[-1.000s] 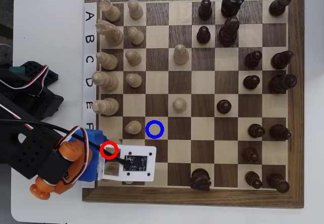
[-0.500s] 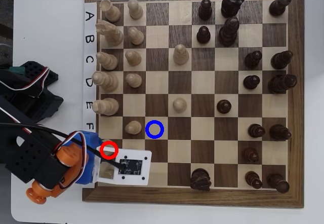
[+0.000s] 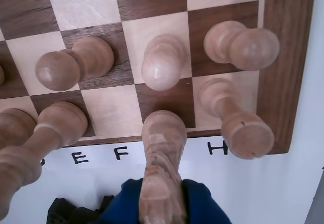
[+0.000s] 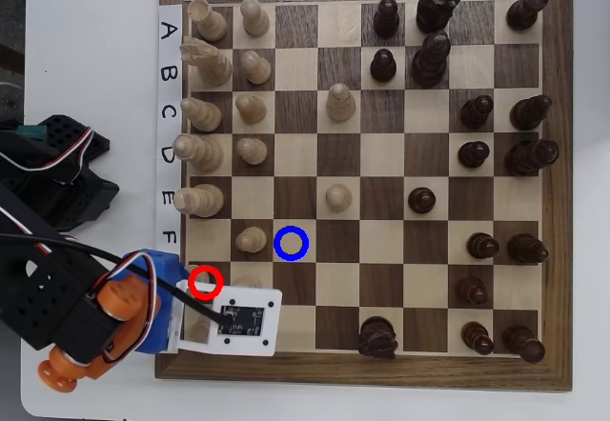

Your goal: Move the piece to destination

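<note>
In the wrist view the piece (image 3: 162,153), a pale carved knight, is just above the board's edge row, between the letters F and H. My gripper (image 3: 162,188) is down around it, with blue finger (image 3: 202,206) material on both its sides. I cannot tell whether it grips. The overhead view has my gripper (image 4: 195,321) at the board's lower left corner, just below the red ring (image 4: 205,282), and the piece is hidden beneath it. The destination (image 4: 291,243), a light square with a blue ring, lies up and to the right and is bare.
Cream pieces crowd the knight in the wrist view: a pawn (image 3: 162,62) right behind it, another pawn (image 3: 76,64) to the left, a tall piece (image 3: 238,120) to the right. A cream pawn (image 4: 251,239) stands beside the destination. Dark pieces fill the board's right side.
My gripper and its white camera board have shifted down and to the left in the overhead view, toward the board's lower left corner. No other piece on the board has moved.
</note>
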